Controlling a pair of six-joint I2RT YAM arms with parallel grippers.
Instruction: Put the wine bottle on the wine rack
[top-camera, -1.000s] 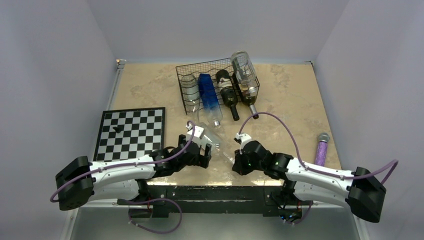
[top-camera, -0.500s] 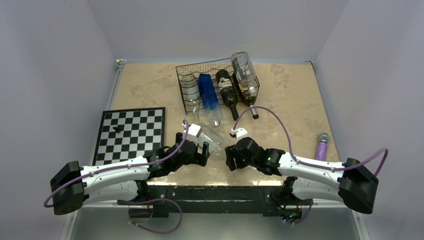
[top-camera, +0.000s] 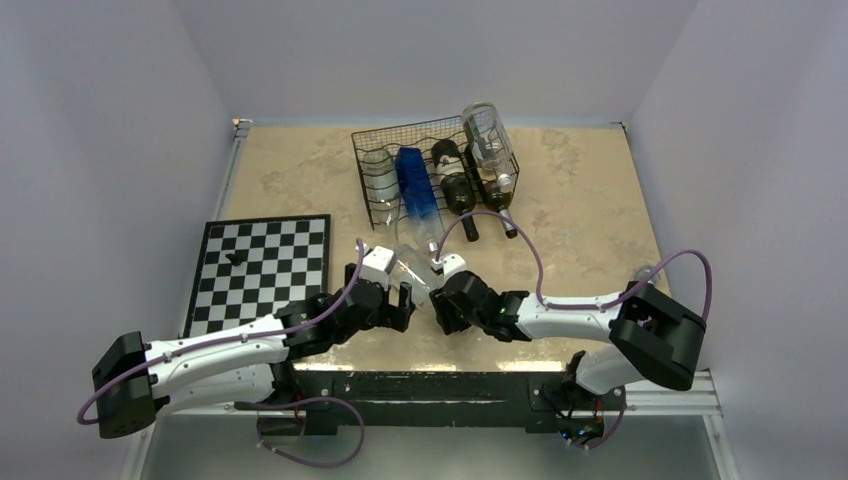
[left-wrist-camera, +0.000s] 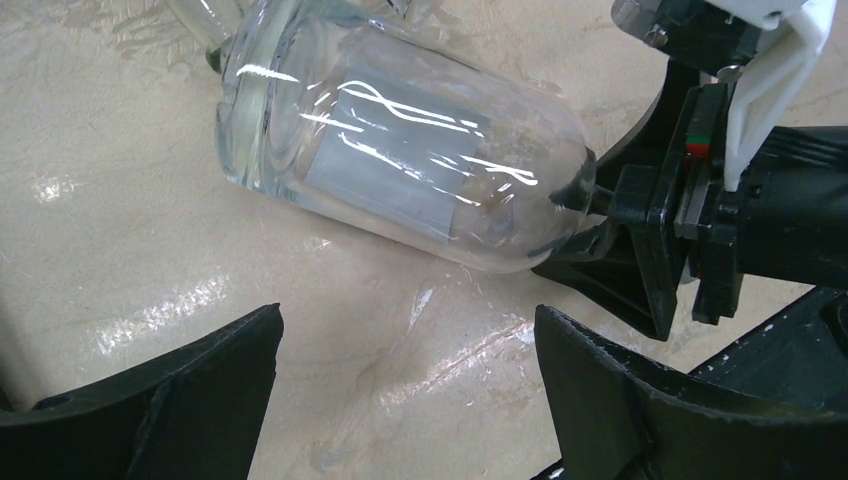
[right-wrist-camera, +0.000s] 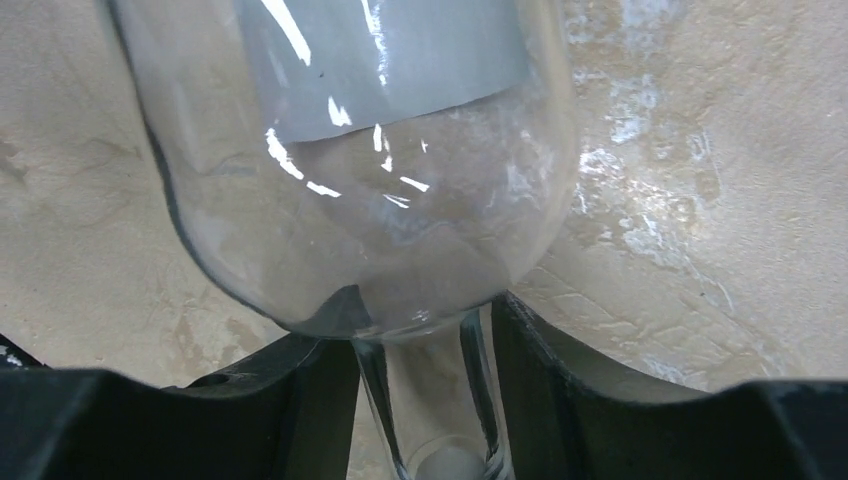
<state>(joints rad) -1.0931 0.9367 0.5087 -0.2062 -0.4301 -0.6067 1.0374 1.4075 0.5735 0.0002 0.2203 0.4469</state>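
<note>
A clear glass wine bottle (top-camera: 415, 265) with a grey label lies on its side on the table, just in front of the black wire wine rack (top-camera: 400, 135). My right gripper (top-camera: 440, 296) is closing on the bottle's neck (right-wrist-camera: 425, 400), with one finger on each side just below the shoulder. My left gripper (top-camera: 392, 290) is open and empty, low over the table beside the bottle's body (left-wrist-camera: 400, 170). Its fingers (left-wrist-camera: 200, 390) do not touch the glass. The right gripper also shows in the left wrist view (left-wrist-camera: 640, 240).
The rack holds a clear bottle, a blue bottle (top-camera: 415, 190) and dark bottles, with a clear bottle (top-camera: 487, 135) on top. A chessboard (top-camera: 262, 262) lies at the left. A purple item (top-camera: 645, 275) lies at the right, behind the right arm's cable.
My right gripper has moved left and forward onto the bottle's neck. My left gripper has moved up and slightly left beside the bottle's body. The bottle has shifted a little toward the rack.
</note>
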